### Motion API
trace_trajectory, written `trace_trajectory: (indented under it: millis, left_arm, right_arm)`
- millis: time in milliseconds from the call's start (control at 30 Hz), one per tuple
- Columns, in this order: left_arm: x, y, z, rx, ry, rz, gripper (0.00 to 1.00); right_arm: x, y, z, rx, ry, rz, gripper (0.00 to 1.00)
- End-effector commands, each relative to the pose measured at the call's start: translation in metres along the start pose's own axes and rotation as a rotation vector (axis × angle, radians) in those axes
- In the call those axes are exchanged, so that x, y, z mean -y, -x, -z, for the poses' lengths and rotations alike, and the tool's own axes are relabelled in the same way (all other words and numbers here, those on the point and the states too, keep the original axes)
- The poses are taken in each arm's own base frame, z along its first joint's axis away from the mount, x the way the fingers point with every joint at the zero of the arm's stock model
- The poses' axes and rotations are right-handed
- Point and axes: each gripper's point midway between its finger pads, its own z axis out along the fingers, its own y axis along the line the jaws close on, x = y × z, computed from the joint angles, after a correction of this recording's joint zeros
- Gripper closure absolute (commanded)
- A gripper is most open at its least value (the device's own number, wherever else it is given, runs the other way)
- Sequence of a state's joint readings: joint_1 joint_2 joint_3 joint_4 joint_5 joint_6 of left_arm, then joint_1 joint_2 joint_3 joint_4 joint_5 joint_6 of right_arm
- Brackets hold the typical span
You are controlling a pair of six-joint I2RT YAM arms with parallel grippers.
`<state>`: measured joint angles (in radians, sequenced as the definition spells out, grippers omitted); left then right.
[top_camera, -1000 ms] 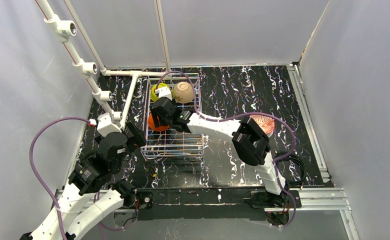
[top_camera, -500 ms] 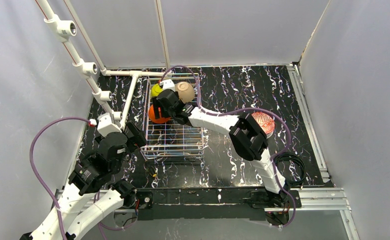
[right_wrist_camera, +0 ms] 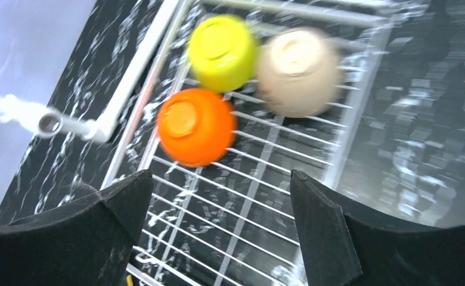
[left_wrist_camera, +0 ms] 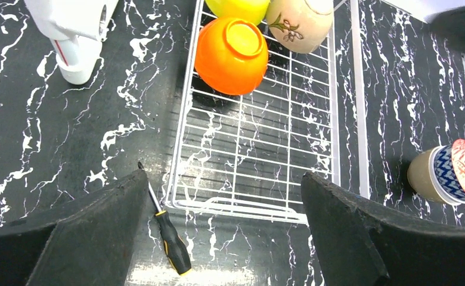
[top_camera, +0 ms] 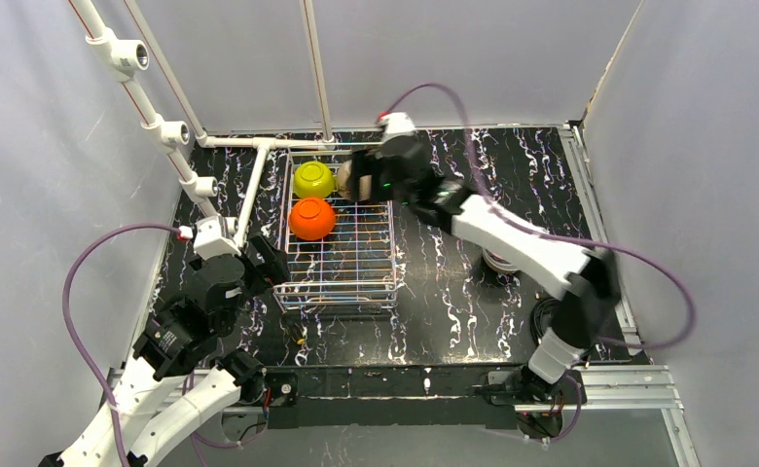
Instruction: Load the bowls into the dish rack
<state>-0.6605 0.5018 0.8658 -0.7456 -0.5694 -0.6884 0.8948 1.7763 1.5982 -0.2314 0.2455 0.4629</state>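
Note:
The white wire dish rack (top_camera: pixel 342 263) holds three upturned bowls at its far end: lime-yellow (top_camera: pixel 313 179), orange (top_camera: pixel 311 219) and beige (top_camera: pixel 343 180). My right gripper (top_camera: pixel 368 181) hovers open and empty above the beige bowl. Its blurred wrist view shows the orange bowl (right_wrist_camera: pixel 195 126), the lime bowl (right_wrist_camera: pixel 221 52) and the beige bowl (right_wrist_camera: pixel 297 71) beyond the gripper (right_wrist_camera: pixel 221 179). My left gripper (top_camera: pixel 262 265) is open and empty at the rack's near left corner (left_wrist_camera: pixel 224 179). A stack of bowls (left_wrist_camera: pixel 448 174) stands upright right of the rack (left_wrist_camera: pixel 260 161), with tan, blue-patterned and red-patterned bowls showing.
A yellow-and-black screwdriver (left_wrist_camera: pixel 169 235) lies by the rack's near left corner. A white pipe frame (top_camera: pixel 249 185) runs along the rack's left side, with a foot (left_wrist_camera: pixel 75 50) on the table. My right arm crosses over the bowl stack (top_camera: pixel 498 261).
My right gripper has let go of the orange bowl, which now rests in the rack. The gripper has risen and swung to the rack's far right end. The left arm barely moved.

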Motion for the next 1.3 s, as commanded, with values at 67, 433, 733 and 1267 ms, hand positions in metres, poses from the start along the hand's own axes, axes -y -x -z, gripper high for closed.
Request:
trace_trajectory:
  millis: [67,433,733,1267]
  left_arm:
    - [0.017,-0.004,-0.003,-0.016,-0.088,-0.038,0.02]
    - [0.051,-0.001,-0.01,-0.039,-0.201,-0.061,0.02]
    - [0.059,-0.013,-0.026,-0.108,-0.171,-0.101,0.02]
    - [0.072,-0.018,-0.034,-0.143,-0.214,-0.169,0.02]
  right_arm:
    - [0.149,0.006,0.124,0.007,-0.544,-0.008,0.07]
    - [0.221,-0.091,0.183,-0.221,-0.717,0.001,0.17]
    - [0.247,-0.121,0.159,-0.315,-0.74,0.033,0.3]
    - [0.276,-0.118,0.144,-0.343,-0.838,0.098,0.51]
